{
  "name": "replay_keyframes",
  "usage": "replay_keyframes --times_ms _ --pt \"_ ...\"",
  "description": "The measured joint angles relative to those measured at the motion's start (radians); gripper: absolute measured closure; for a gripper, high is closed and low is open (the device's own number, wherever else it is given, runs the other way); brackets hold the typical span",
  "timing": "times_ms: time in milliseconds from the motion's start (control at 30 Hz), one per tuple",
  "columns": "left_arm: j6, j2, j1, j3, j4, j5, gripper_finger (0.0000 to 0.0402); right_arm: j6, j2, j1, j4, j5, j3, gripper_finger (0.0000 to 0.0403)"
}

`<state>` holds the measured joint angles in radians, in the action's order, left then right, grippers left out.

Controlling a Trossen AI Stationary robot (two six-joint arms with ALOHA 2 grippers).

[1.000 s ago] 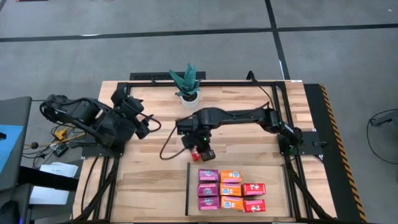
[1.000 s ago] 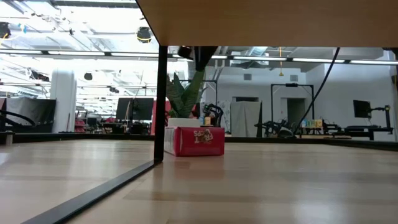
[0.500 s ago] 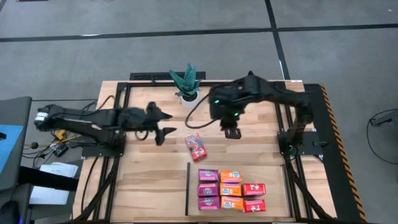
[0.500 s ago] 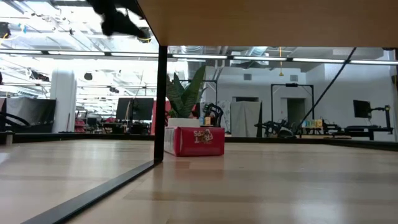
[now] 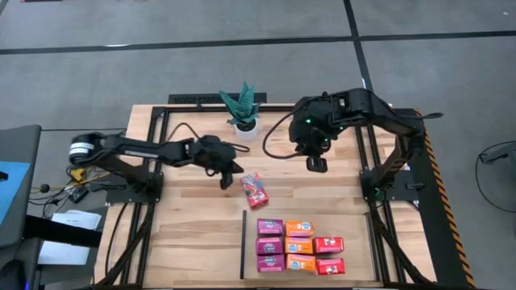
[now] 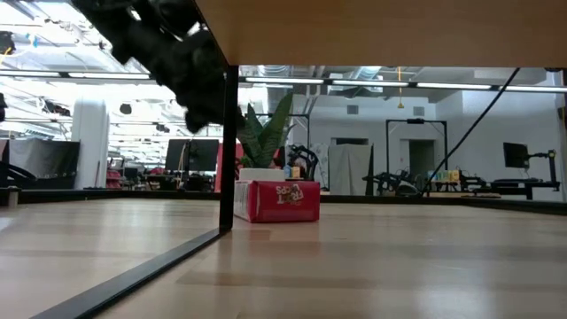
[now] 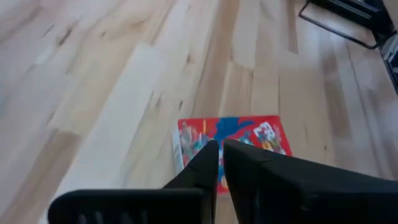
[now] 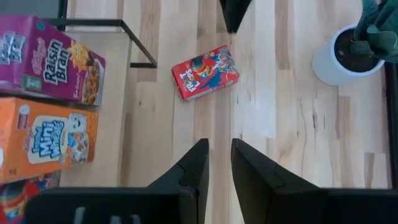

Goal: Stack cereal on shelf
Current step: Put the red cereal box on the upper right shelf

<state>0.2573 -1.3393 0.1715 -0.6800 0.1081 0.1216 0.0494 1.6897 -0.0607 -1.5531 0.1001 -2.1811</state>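
Red cereal box [image 5: 255, 190], blue-printed front

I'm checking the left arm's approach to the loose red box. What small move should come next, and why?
Probably open the left gripper and lower it around the red cereal box. Its fingers are shut just above the box, which lies flat outside the shelf.

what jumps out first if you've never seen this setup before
A lone red cereal box lies flat mid-table, apart from the tidy block of purple, orange and red boxes on the shelf at the near edge. The left gripper hovers right beside the lone box, its fingers shut and empty. The right gripper hangs farther off, near the potted plant.
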Motion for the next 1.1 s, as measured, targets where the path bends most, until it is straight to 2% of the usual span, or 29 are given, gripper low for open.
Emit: replay_keyframes --times_ms 133,400,567,800,933,1100 --pt "-0.007 -0.101 0.006 0.000 0.067 0.053 0.0394 0.011 0.010 -0.002 -0.007 0.000 0.000 0.0312" --pt "-0.061 -0.250 0.061 -0.001 0.070 0.179 0.0401 -0.063 0.032 -0.007 0.000 -0.001 0.000 0.0312" --pt "-0.086 -0.266 0.107 -0.002 0.048 0.192 0.0401 -0.103 0.034 -0.006 0.032 -0.001 0.000 0.0312" --pt "-0.092 -0.271 0.174 0.002 -0.025 0.155 0.0402 -0.128 0.034 -0.006 0.050 -0.024 0.000 0.0312" --pt "-0.098 -0.268 0.185 0.000 -0.019 0.173 0.0401 -0.106 0.052 -0.003 0.110 -0.024 -0.002 0.0312" --pt "-0.103 -0.268 0.185 0.000 -0.013 0.157 0.0401 -0.002 0.099 -0.003 0.138 -0.024 0.000 0.0311"
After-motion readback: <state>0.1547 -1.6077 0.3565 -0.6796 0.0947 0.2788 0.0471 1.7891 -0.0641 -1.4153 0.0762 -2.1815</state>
